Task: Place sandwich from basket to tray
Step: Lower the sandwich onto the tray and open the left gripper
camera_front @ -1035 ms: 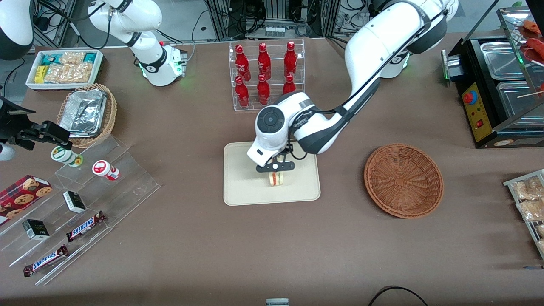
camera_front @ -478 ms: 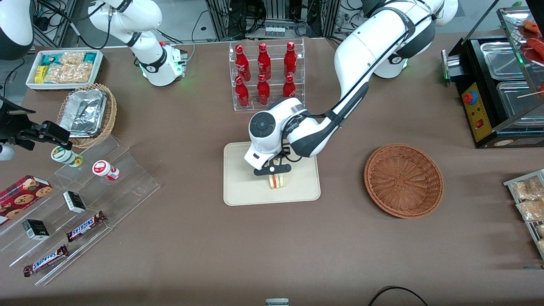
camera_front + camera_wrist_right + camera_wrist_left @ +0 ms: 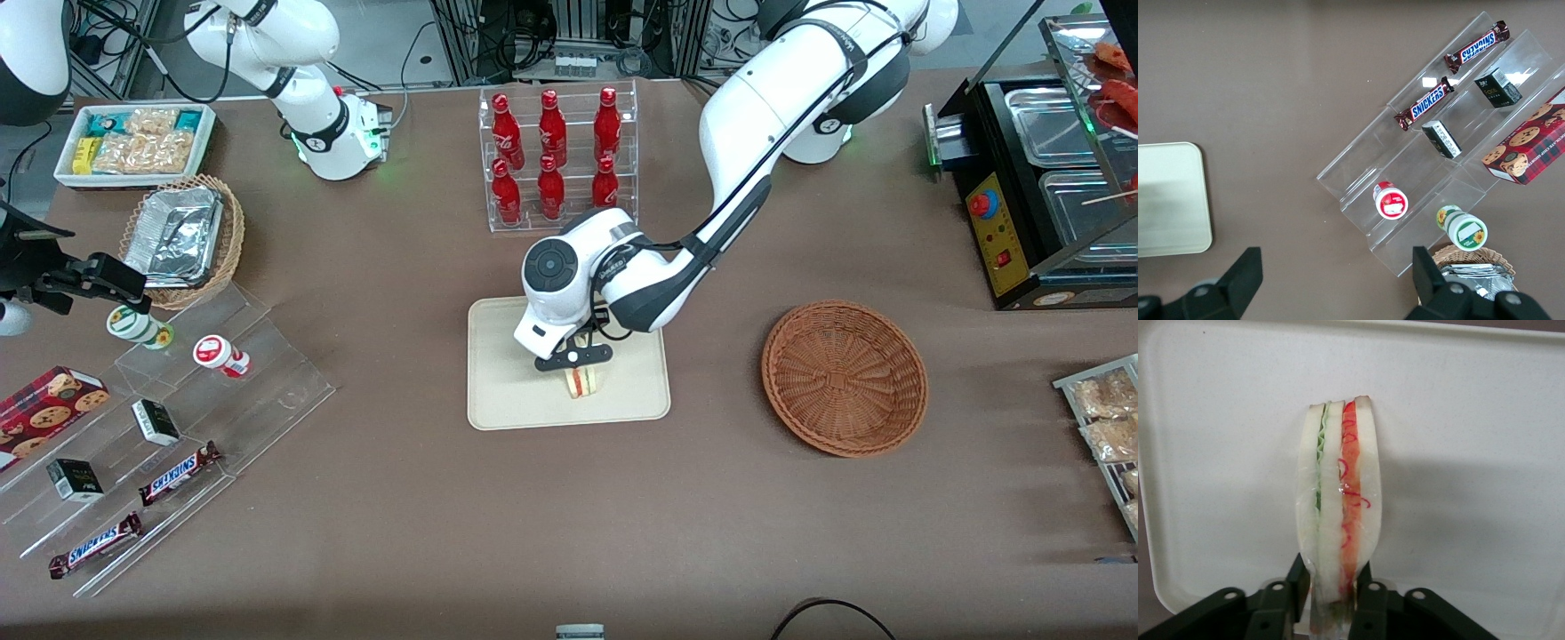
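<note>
Now gripper [image 3: 1331,593] pinching sandwich [image 3: 1338,493] edge over tray [image 3: 1471,420].

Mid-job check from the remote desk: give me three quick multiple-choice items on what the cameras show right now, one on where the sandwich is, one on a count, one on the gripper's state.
1. Where is the sandwich?
A. in the basket
B. on the tray
C. on the bare table

2. How many red bottles stand in the clear rack?
A. four
B. six
C. eight

3. What is the state of the gripper?
A. shut on the sandwich
B. open above the basket
C. shut on nothing

Answers:
1. B: the front view shows the wedge over the tray, while the basket holds nothing.
2. B: the red bottles stand in two rows of three.
3. A: the left wrist view shows both fingers pressed against the bread's sides, over the tray.
</note>
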